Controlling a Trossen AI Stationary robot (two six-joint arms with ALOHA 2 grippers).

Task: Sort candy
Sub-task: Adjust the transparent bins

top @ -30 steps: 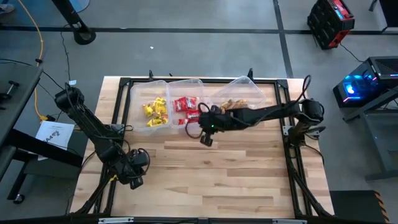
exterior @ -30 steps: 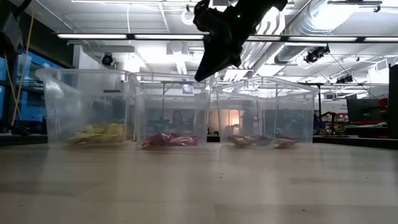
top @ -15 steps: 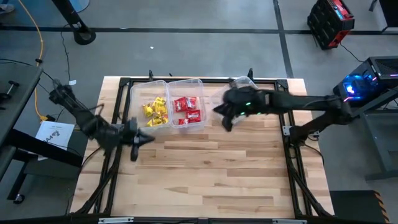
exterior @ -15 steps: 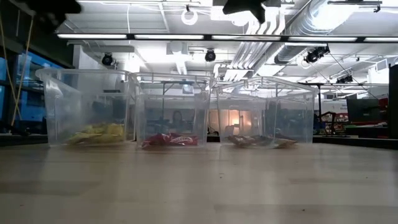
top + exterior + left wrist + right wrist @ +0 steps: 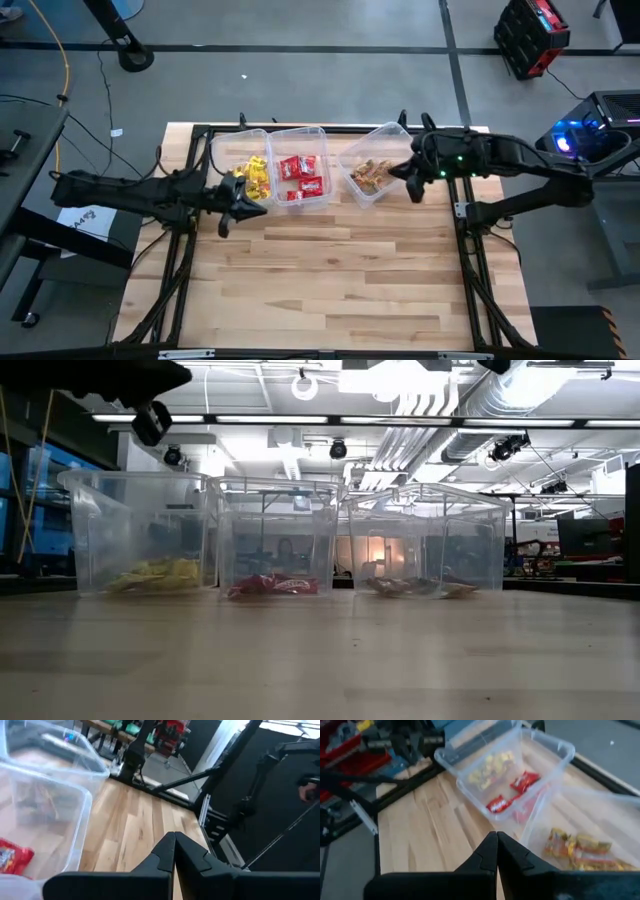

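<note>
- Three tubs are lined up along the far edge of the worktop (image 5: pixel 340 290); all candy seen is already inside them.
- Yellow candy (image 5: pixel 250 178) lies in the left tub (image 5: pixel 215 150), red candy (image 5: pixel 303 175) in the middle tub (image 5: pixel 322 135), brown-gold candy (image 5: pixel 372 174) in the right tub (image 5: pixel 392 130), which sits skewed to the others.
- No loose candy is seen on the bare worktop in the high or low view; sorting is judged finished, or nearly so.
- Left gripper (image 5: pixel 243 203) is held above the near rim of the left tub, fingers (image 5: pixel 162 855) pressed together, nothing between them.
- Right gripper (image 5: pixel 411 178) is held just beside the right tub, on its right side, fingers (image 5: pixel 487 850) likewise together and empty.
- Key relation: each gripper is nearest its own end tub; the middle tub lies between the two, somewhat nearer the left gripper.
- Both grippers are carried high: in the low view only dark arm parts show at the top edge, well above the tub rims.
- Any further pick would need a loose piece, and none is visible.
</note>
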